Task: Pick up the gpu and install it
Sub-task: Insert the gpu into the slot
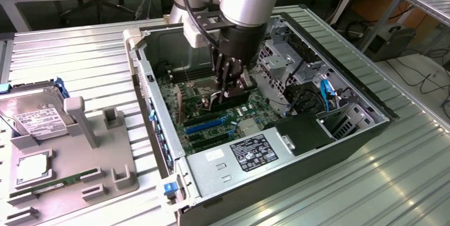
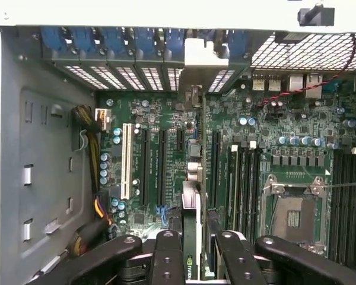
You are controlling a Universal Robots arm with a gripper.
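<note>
the gripper [image 1: 232, 93] is clamping the gpu [image 1: 229, 104], its jaws narrowed onto the thin card. it is holding the card on edge inside the open computer case [image 1: 144, 78], low over the motherboard [image 1: 211, 126]. i cannot tell whether the card's lower edge is touching a slot.

the exterior view is giving the surroundings. a power supply [image 1: 218, 170] is sitting at the near end of the case, wearing a black label [image 1: 254, 152] with white print too small to read. well apart, on the exterior view's left, a grey fixture tray [image 1: 105, 157] is carrying a hard drive [image 1: 39, 118] with a white label, also unreadable, and a green memory stick [image 1: 60, 181].

the wrist view is giving the card edge-on. the gpu [image 2: 192, 208] is running from the black fingers [image 2: 168, 255] toward the case's rear wall. its silver bracket [image 2: 204, 56] is standing among the slot openings, under a row of blue clips [image 2: 136, 38]. a small green mark with pale lettering, seemingly nvidia, is showing on the card between the fingers. a white slot [image 2: 126, 160] and an empty cpu socket [image 2: 293, 217] are lying to either side of the card, and a red wire [image 2: 308, 86] is trailing near the rear ports.
</note>
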